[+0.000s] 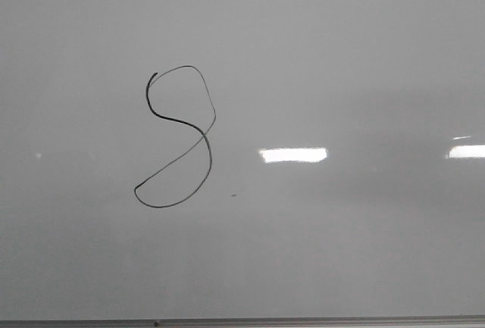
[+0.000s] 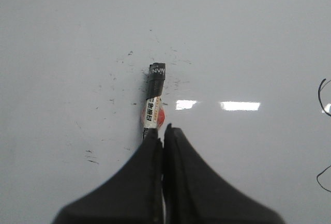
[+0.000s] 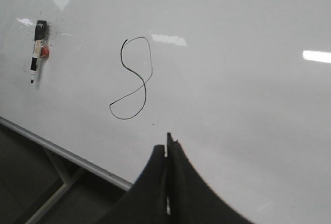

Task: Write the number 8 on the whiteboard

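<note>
- Clearly, the left gripper (image 2: 163, 129) has its two black fingers pressed together with nothing between them; the marker (image 2: 153, 100) is on the whiteboard (image 2: 248, 38) just past the fingertips, cap end pointing up.
- I cannot tell from the left wrist view if the fingertips touch the marker's near end or only cover it. If they do touch, any sideways move of this arm could shift the marker.
- The right gripper (image 3: 167, 144) is also closed and empty, held in front of the upright board, well apart from the marker.
- The number 8 (image 1: 176, 137) is drawn in a thin black line, left of the middle in the front view. Its top loop closes, and the line is thick at the start and pale further on.
- Judging by this, the writing looks finished, so the main risk now is damage to it: a closed gripper that sweeps close across the board could smear the ink.
- A second risk: the marker seems to be without its cap on the writing tip, so if it is pushed it may leave a stray stroke beside the many small dark marks (image 2: 111, 100) already around it.
- Both grippers point nearly level toward the board, neither one visible in the front view.
</note>
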Controlling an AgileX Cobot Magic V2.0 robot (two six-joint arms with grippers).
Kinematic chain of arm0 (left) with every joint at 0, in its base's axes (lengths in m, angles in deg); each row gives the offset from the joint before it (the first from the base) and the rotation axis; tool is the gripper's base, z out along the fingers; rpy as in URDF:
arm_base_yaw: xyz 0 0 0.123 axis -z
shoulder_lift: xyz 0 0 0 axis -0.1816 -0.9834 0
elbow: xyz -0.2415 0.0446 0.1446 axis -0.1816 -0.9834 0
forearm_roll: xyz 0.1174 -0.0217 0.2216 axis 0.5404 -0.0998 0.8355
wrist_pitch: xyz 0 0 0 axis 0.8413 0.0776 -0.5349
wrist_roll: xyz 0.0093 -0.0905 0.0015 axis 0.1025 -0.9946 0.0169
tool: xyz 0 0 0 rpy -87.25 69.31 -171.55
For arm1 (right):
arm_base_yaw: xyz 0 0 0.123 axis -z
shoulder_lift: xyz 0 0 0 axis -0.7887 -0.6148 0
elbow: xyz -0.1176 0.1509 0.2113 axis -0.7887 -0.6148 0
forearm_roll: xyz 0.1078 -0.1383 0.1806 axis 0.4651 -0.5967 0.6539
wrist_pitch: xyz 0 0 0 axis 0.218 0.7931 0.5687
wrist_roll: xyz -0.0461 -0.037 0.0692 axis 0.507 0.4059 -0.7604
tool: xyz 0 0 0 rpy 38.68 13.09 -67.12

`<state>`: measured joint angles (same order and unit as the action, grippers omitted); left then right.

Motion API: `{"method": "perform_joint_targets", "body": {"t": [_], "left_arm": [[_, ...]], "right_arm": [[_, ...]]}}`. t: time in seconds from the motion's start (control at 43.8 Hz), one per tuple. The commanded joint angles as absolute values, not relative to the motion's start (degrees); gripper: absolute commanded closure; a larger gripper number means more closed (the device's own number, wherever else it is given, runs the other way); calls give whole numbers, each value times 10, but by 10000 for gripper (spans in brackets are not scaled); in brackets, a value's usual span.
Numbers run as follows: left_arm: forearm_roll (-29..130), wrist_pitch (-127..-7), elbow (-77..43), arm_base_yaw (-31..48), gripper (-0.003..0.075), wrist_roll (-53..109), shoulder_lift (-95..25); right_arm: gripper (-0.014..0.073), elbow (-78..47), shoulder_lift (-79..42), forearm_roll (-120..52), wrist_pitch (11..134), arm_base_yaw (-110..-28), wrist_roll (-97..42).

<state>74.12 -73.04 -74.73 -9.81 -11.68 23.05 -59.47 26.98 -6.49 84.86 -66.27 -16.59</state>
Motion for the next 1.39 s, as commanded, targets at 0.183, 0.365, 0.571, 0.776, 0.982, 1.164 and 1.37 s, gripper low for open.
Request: {"method": "perform_joint_targets", "body": {"t": [0.183, 0.365, 0.571, 0.776, 0.982, 1.164, 1.37], "left_arm": [[736, -782, -755, -98, 741, -117, 239], [736, -782, -755, -98, 741, -117, 239], [736, -782, -755, -98, 741, -117, 239], [736, -782, -755, -98, 741, -117, 239], [736, -782, -755, -98, 741, -117, 238], [736, -782, -755, -98, 741, -117, 238], [736, -782, -755, -98, 741, -117, 238]], "right_arm": [[665, -618, 282, -249, 676, -648, -257], [665, -674, 323, -421, 640, -599, -446], [665, -739, 369, -468, 642, -550, -493], [665, -773, 418, -469, 654, -517, -493], [665, -773, 417, -469, 654, -516, -493], [665, -773, 417, -469, 654, -516, -493], [665, -773, 417, -469, 654, -516, -493]]}}
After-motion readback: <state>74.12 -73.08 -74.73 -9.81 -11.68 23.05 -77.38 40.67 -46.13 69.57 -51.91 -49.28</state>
